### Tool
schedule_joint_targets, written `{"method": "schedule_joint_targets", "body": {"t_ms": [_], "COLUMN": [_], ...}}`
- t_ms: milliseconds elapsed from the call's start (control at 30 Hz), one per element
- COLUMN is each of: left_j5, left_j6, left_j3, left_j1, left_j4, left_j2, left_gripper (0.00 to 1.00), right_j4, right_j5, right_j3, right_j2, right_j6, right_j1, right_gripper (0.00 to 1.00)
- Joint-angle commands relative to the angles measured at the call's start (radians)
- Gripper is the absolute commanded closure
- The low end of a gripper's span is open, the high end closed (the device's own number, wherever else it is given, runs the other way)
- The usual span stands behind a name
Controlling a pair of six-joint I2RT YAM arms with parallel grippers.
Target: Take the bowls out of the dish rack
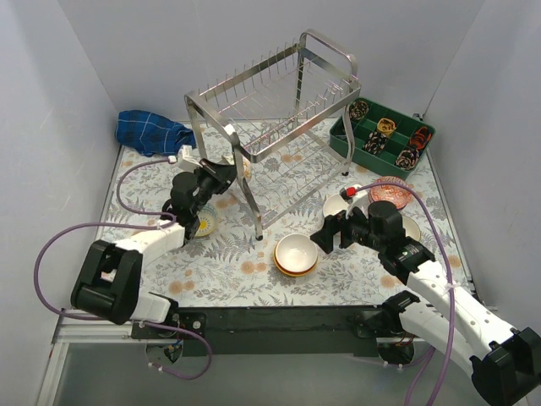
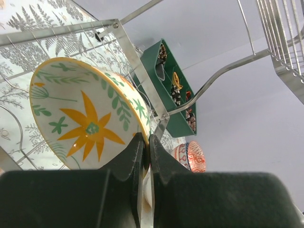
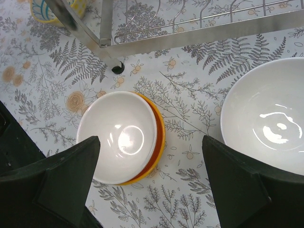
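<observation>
Left wrist: left jaws clamp floral bowl (image 2: 85,118) rim; right jaws wide.

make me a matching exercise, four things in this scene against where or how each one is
Things:
1. floral bowl
2. green divided tray
3. blue cloth
4. right pincer

Places or states:
A. back left corner of the table
B. open, near the stacked bowls
C. gripped by the shut left pincer
D. back right corner of the table

Pairs: 1-C, 2-D, 3-A, 4-B
</observation>
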Motion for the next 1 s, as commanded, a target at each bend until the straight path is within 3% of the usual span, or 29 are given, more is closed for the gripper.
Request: {"method": "schedule_joint_targets", "body": {"t_ms": [0,233,533,700,967], "left_j5": [-0.041,-0.099,-0.179,-0.233,-0.231], "left_j6": [0.128,0.286,0.527,0.610,0.670], "left_j3": [0.030,0.080,0.222,0.321,0.367], "left_j1": [0.001,0.001,0.001,0.001,0.000], "left_j4": [-0.096,-0.430,-0.930,-1.194,-1.337], "left_j2": [-0.146,-0.319,-0.428,-0.416,-0.289], "left_gripper": [1.00,1.00,1.00,1.00,1.00], "right_j4": [0.017,0.016,0.014,0.007,0.002], "right_j5": [0.008,0.009,0.025,0.031,0.038], "right_j3": [-0.003,0.002,0.011,0.020,0.032], "right_j2": [-0.001,-0.001,-0.001,0.000,0.014], "right_j6": [-0.017,-0.020,-0.036,-0.048,-0.069], "right_j1": [-0.003,-0.003,-0.003,-0.003,-0.002], "right_gripper": [0.04,0.04,0.04,0.04,0.04]}}
